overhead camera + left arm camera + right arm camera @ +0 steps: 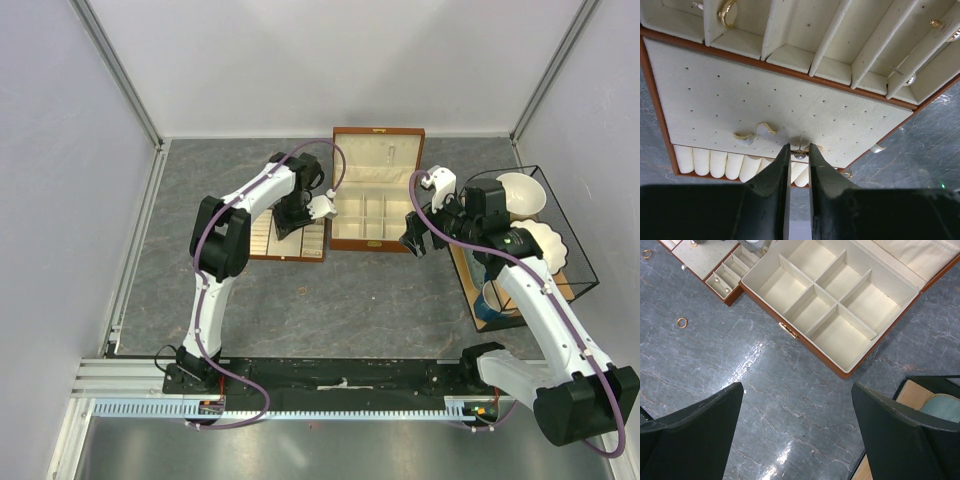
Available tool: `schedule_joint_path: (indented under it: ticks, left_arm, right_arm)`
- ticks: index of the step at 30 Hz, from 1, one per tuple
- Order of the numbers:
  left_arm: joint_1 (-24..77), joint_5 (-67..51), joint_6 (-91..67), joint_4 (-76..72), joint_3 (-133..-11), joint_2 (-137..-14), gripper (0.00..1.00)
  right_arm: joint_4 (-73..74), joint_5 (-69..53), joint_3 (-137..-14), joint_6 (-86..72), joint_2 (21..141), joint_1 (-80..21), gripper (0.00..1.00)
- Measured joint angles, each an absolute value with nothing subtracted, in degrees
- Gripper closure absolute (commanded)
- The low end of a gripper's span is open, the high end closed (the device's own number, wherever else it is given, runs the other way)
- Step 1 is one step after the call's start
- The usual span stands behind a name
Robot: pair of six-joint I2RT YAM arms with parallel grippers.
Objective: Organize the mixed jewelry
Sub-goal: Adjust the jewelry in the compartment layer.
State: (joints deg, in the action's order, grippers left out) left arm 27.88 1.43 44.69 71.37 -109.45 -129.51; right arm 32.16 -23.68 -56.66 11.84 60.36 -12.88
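Note:
My left gripper (800,152) is shut on a tiny stud earring (800,155), a pale ball on a thin pin, held just above the cream perforated pad of the flat tray (710,95). Two curved pale earrings (744,138) (766,131) lie on that pad. A gold ring (726,14) sits in a tray slot. One pale piece (878,148) and a gold loop (846,174) lie on the table beside the tray. My right gripper (796,390) hangs open over bare table in front of the wooden box (785,290), holding nothing. Two gold rings (682,322) (646,254) lie on the table.
The open wooden box (375,190) stands at the middle back, with the tray (262,240) to its left. A black wire basket (585,270) holding white bowls and a blue cup (490,300) stands at the right, close to my right arm.

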Motion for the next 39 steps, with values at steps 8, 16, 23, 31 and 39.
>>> schedule_joint_path:
  ticks: [8, 16, 23, 31, 39]
  left_arm:
    - [27.9, 1.4, 44.7, 71.4, -109.6, -129.5, 0.98]
    - [27.9, -0.1, 44.7, 71.4, -109.7, -129.5, 0.98]
    - [27.9, -0.3, 44.7, 71.4, -109.8, -129.5, 0.98]
    - [27.9, -0.3, 44.7, 71.4, -109.9, -129.5, 0.98]
    - [27.9, -0.3, 44.7, 71.4, -109.9, -129.5, 0.98]
  right_arm:
    - [32.2, -23.7, -56.7, 11.9, 60.4, -12.9, 0.02]
    - [32.2, -23.7, -56.7, 11.8, 60.4, -12.9, 0.02]
    - [32.1, -23.7, -56.7, 11.8, 60.4, -12.9, 0.02]
    - [32.2, -23.7, -56.7, 11.8, 60.4, -12.9, 0.02]
    - [32.2, -23.7, -56.7, 11.8, 60.4, -12.9, 0.02]
